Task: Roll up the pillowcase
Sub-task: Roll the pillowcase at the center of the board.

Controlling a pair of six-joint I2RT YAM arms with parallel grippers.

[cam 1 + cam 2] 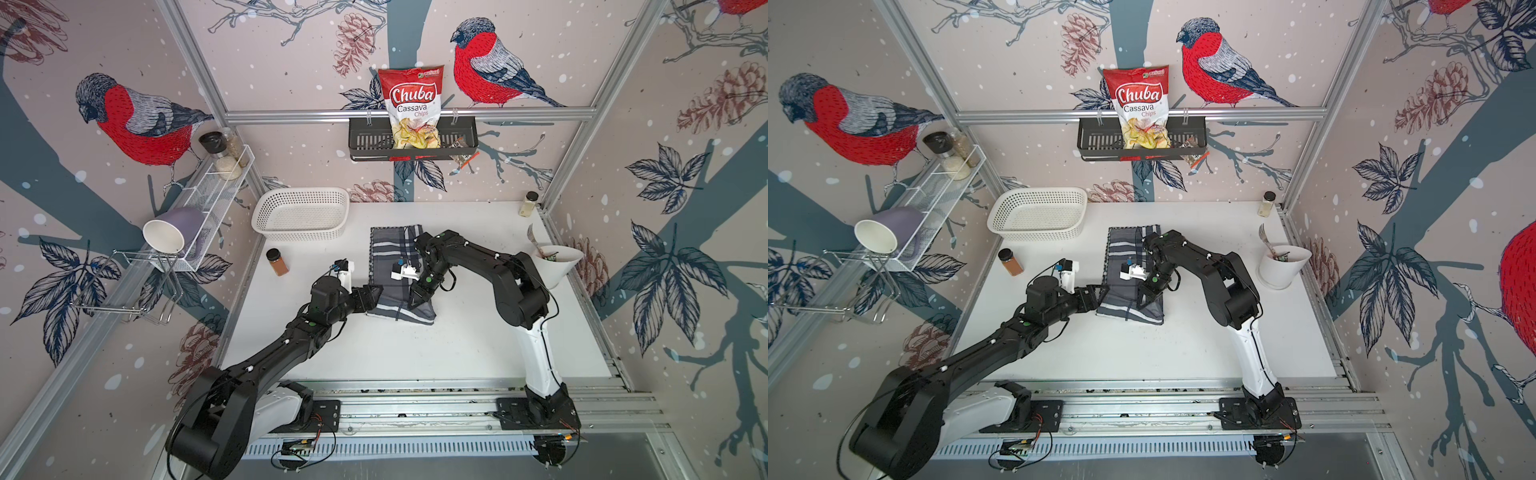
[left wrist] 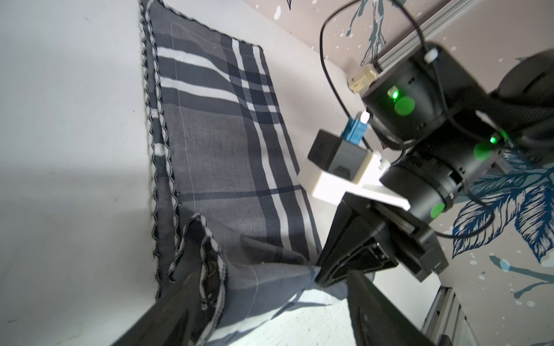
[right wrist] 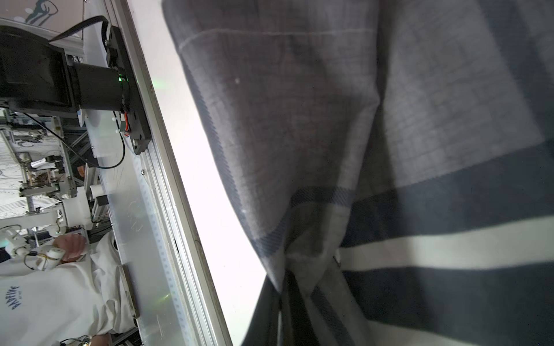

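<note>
Pillowcase [image 1: 388,257] near basket [image 1: 299,232], near end lifted: right gripper [image 1: 415,304] clenched on it, left gripper [image 1: 376,291] spread astride its corner; best close left, then roll 2 grips level toward basket.

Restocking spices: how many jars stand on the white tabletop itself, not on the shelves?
2. A brown spice jar near the left edge, in front of the white basket; a pale jar at the far right corner. Another could be hidden from view.
</note>
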